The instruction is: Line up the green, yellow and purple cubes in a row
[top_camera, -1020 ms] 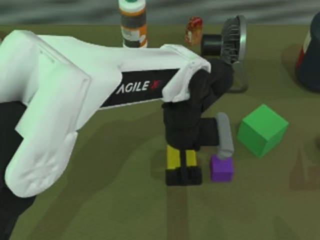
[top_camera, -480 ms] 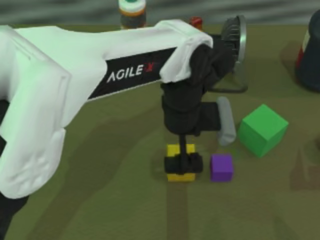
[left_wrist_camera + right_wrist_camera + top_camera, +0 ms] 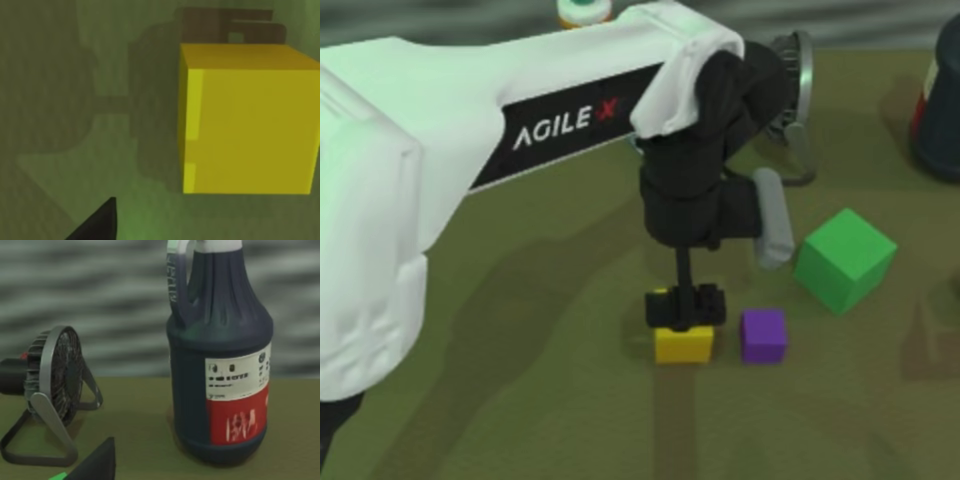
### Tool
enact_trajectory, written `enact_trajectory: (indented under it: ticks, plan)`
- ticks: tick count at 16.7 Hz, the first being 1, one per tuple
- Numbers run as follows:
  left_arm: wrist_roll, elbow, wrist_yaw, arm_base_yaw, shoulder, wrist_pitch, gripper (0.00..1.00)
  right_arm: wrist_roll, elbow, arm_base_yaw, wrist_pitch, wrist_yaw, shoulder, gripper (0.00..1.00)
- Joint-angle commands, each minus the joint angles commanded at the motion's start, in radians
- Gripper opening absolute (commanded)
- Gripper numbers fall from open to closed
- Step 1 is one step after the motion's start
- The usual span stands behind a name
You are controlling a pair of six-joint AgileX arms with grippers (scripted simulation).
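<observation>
The left gripper (image 3: 685, 305) hangs just above the far edge of the yellow cube (image 3: 683, 343), near the middle of the top view, a little below centre. The cube sits flat on the table (image 3: 520, 400) and the fingers do not appear to hold it; whether they are spread or drawn together I cannot tell, since the wrist picture shows only the cube (image 3: 247, 120) and one dark fingertip. The purple cube (image 3: 763, 335) lies just beside the yellow one on its right, level with it. The green cube (image 3: 844, 258) stands farther right and higher in the frame, turned at an angle, out of line. The yellow placing looks done, so the green cube seems the next concern: it would need turning square and bringing down beside the purple one. The right arm is out of the top view, its camera facing a dark jug (image 3: 220, 355) and a small fan (image 3: 52, 390).
</observation>
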Motion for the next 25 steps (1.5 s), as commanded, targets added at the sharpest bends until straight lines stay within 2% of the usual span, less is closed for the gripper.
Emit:
enact_trajectory:
  ticks: [3,7,11,18,25]
  plan:
    - [-0.021,-0.058,-0.003,0.030,-0.061,0.038,1.00,-0.013,0.058,0.014,-0.041,-0.002,0.059,1.00]
    - [-0.103,-0.261,-0.012,0.137,-0.291,0.167,1.00,-0.056,0.264,0.051,-0.177,-0.003,0.280,1.00]
    - [-0.232,-0.576,-0.022,0.289,-0.669,0.351,1.00,-0.121,0.561,0.102,-0.376,0.000,0.654,1.00]
    - [-0.499,-1.257,-0.032,0.566,-1.452,0.735,1.00,-0.248,1.108,0.201,-0.771,0.005,1.420,1.00]
    - [-0.713,-1.737,-0.025,0.744,-2.038,1.072,1.00,-0.343,1.547,0.280,-1.066,0.005,1.956,1.00]
